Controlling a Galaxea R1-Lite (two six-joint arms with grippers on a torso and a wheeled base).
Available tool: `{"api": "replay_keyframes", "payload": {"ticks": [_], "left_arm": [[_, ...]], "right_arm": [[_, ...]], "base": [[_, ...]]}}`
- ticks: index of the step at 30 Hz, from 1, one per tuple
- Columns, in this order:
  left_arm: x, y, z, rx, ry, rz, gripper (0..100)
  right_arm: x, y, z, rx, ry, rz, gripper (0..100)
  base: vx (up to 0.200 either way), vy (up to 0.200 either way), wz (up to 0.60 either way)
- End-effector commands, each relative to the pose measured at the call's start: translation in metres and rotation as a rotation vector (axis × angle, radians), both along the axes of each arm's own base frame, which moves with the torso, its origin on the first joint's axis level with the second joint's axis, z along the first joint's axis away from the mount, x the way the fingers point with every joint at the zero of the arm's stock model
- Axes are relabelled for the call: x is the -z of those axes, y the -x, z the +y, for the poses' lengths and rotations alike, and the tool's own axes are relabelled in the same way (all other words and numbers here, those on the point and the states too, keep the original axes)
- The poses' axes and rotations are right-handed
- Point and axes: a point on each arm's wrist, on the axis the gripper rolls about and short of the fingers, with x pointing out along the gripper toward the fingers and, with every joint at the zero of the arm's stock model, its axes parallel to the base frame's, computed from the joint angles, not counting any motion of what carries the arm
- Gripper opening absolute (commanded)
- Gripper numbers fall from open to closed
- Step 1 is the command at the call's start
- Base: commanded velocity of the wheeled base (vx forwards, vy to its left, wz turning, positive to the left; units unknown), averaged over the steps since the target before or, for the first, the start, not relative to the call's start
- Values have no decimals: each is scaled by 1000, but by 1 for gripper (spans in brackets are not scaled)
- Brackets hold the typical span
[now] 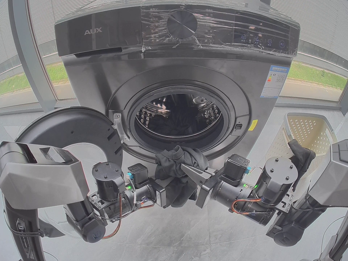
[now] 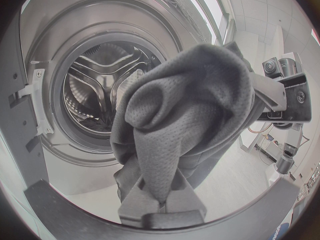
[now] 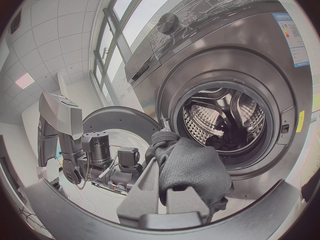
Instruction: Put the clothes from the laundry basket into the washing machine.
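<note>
Lower centre of the frame, just below the mouth of the washing machine [image 1: 94, 80]: dark garment [image 1: 179, 162], bunched between both grippers; left gripper [image 2: 162, 197] clamped on the hanging lower fold, right gripper [image 1: 188, 171] clamped on the right side. At right edge, laundry basket [image 1: 308, 131], second dark cloth [image 1: 301, 156] over its rim.

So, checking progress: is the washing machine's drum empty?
No, dark clothes lie at the bottom of the washing machine drum.
</note>
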Motion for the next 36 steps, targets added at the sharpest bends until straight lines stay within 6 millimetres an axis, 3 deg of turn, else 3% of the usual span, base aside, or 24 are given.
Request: {"api": "replay_keyframes", "payload": {"ticks": [1, 3, 5, 12, 13, 19, 27, 31, 36], "left_arm": [[-14, 1, 6, -28, 25, -34, 0], [-18, 0, 7, -45, 31, -43, 0], [-36, 2, 15, -134, 59, -88, 0], [-64, 15, 20, -134, 117, -138, 0], [-65, 17, 18, -127, 122, -140, 0], [-74, 25, 20, -122, 140, -157, 0], [-110, 52, 41, -120, 264, -189, 0], [-114, 53, 43, -127, 276, -200, 0], [-112, 53, 43, -131, 266, -199, 0]], "right_arm": [[0, -3, -4, 22, 1, 2, 0], [1, -3, -5, 31, 5, 6, 0], [8, -1, -12, 57, 31, 31, 0], [12, 4, -11, 39, 49, 43, 0], [11, 6, -9, 33, 43, 37, 100], [7, 15, -16, 23, 47, 44, 100], [14, 43, -59, 32, 138, 99, 100], [19, 44, -74, 68, 190, 104, 100], [20, 28, -89, 154, 204, 99, 100]], "base": [[0, 0, 0], [0, 0, 0], [0, 0, 0], [0, 0, 0], [0, 0, 0], [0, 0, 0], [0, 0, 0], [0, 0, 0], [0, 0, 0]]}}
